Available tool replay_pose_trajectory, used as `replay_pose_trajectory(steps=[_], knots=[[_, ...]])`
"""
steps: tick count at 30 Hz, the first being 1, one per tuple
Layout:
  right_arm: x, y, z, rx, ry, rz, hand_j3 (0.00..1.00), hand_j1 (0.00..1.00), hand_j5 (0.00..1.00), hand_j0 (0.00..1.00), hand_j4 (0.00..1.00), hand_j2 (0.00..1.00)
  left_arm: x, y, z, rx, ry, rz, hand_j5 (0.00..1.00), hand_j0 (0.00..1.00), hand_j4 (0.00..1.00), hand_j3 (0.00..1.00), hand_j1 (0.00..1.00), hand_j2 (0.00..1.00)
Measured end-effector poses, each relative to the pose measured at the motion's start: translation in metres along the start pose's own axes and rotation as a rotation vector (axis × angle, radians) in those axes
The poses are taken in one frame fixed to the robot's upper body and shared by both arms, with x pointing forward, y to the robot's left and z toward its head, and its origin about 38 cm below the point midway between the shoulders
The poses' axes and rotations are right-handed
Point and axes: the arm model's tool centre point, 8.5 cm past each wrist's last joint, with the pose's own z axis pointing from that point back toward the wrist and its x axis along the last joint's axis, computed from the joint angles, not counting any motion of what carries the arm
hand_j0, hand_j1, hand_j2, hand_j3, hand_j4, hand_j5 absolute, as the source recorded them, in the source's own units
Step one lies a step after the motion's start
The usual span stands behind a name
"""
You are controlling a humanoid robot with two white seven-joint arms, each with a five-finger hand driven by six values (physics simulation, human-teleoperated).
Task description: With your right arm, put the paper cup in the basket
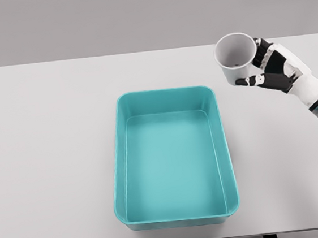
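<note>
Grey backdrop lying behind a white table (50,164) and filling the top band of the head view. Sitting at the centre of the table, a teal basket (118,151): rectangular, rounded at the corners, long axis running from twelve to six o'clock, open side up and showing only its own floor. Entering from the frame's edge at about four o'clock, the right arm, white with dark joints, reaching up and inward toward two o'clock. Gripping the paper cup (235,57) at roughly two o'clock from the basket, the right hand (270,70): fingers (250,80) curling round the lower wall of the cup, further fingers pressing against its right side. Showing its open mouth, the white cup, tilting toward the camera so that the inside wall is facing the viewer. Lying wholly outside the basket, the cup, near the rim's upper right corner yet apart from it; contact between cup and tabletop not determinable. Appearing nowhere in the view, the left arm.
</note>
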Motion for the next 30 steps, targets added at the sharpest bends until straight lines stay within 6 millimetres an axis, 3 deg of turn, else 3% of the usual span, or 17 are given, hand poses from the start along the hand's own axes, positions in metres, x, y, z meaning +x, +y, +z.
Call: replay_pose_trajectory(steps=[11,30], knots=[[0.024,0.022,-0.001,0.054,-0.054,0.039,0.58,0.58,0.58,0.58,0.58,0.58,0.000,0.000,0.000,0.000,0.000,0.000,1.00,1.00,1.00,1.00,1.00,1.00],[0.025,0.043,-0.014,0.124,-0.061,0.054,0.58,0.58,0.58,0.58,0.58,0.58,0.000,0.000,0.000,0.000,0.000,0.000,1.00,1.00,1.00,1.00,1.00,1.00]])
